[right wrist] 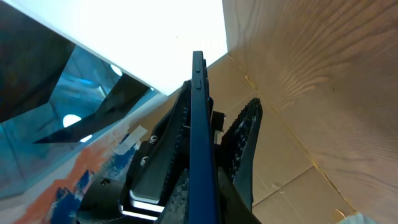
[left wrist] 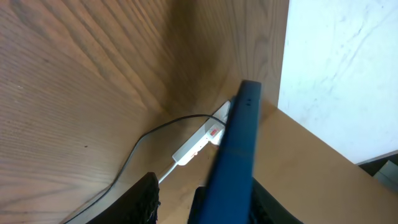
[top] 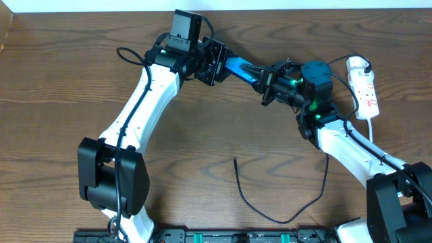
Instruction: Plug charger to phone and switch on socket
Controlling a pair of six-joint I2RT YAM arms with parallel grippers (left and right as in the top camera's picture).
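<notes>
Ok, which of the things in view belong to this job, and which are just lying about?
For the job:
phone, held off the table
charger, lying loose, free end unplugged
socket, at the right edge

Lying about:
nothing I can make out beyond the table itself

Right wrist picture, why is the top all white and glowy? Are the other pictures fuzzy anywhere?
Right wrist view: the pale surface at the top is washed out by bright light, while the phone, seen edge-on, stays dark blue. Left wrist view: the phone sits so close to the camera that it blurs, and the power strip behind it looks sharper. Overhead view: even light, with soft shadows beside the arms.
</notes>
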